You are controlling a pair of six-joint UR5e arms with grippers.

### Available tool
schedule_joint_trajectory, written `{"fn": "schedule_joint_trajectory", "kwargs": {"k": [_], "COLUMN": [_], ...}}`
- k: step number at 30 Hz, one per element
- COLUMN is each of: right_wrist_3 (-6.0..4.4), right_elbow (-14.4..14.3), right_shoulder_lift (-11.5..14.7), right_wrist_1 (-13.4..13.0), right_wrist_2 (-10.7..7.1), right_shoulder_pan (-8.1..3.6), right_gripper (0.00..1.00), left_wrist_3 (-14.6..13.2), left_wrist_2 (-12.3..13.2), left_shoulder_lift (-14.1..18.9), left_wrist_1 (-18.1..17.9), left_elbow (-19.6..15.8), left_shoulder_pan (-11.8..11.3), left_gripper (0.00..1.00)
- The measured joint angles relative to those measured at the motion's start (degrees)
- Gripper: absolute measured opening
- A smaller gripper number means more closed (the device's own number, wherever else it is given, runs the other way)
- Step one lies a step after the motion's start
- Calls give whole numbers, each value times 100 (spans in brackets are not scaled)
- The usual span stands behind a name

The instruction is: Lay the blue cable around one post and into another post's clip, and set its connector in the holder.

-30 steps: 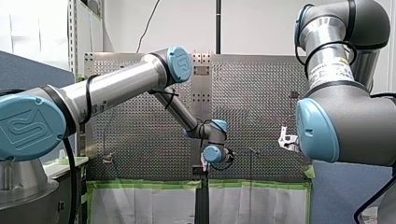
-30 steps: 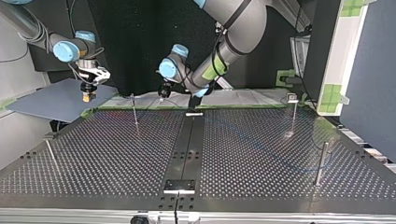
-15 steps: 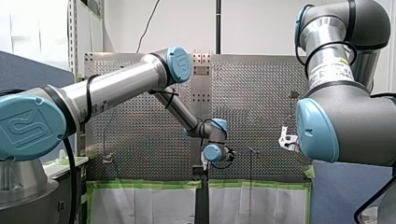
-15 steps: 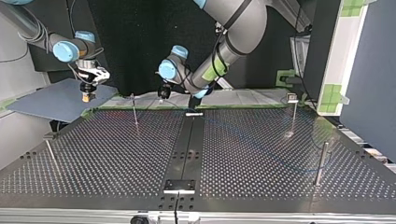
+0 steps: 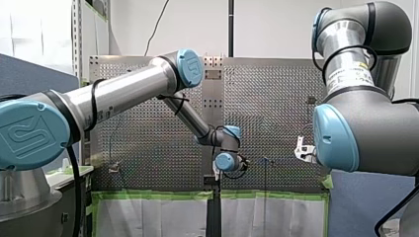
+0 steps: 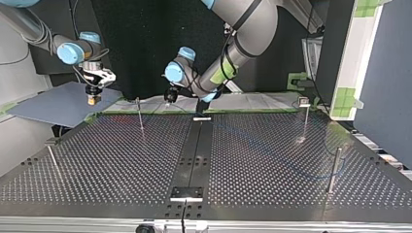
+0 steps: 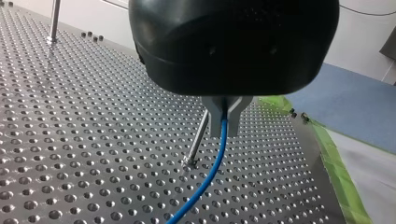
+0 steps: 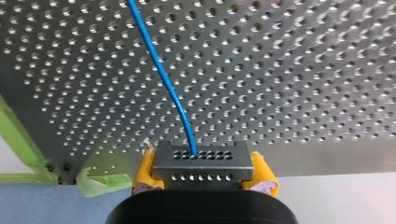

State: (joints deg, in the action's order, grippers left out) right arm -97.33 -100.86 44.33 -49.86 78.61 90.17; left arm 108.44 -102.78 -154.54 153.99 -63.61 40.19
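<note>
The left arm's fingers (image 7: 214,122) were closed on the blue cable (image 7: 211,171), just beside a thin post (image 7: 198,139) on the perforated surface (image 7: 70,140). The right arm's yellow-padded fingers (image 8: 145,169) clamped its grey connector (image 8: 201,163).

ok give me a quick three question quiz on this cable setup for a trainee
1. True or false: the blue cable passes between the fingers of my left claw.
2. What does my right claw grip? A) a post B) the connector C) nothing
3. Fill in: my right claw's pads are ____ in colour.
Key: 1 true; 2 B; 3 yellow
</note>
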Motion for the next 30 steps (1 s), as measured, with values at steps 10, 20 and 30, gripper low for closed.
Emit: {"fn": "schedule_joint_trajectory", "kwargs": {"k": [10, 20, 30], "right_wrist_3": [15, 11, 11], "right_elbow": [0, 0, 3], "right_shoulder_lift": [-65, -82, -84], "right_wrist_1": [-24, -48, -59], "right_wrist_2": [-28, -54, -55], "right_shoulder_pan": [3, 11, 17], "right_gripper": [0, 0, 0], "left_wrist_3": [3, -27, -285], "left_wrist_2": [0, 4, 7], "left_shoulder_lift": [0, 0, 6], "left_wrist_1": [8, -2, -3], "left_elbow": [-7, -12, -11], "left_shoulder_pan": [-9, 6, 64], "left_gripper": [2, 68, 100]}}
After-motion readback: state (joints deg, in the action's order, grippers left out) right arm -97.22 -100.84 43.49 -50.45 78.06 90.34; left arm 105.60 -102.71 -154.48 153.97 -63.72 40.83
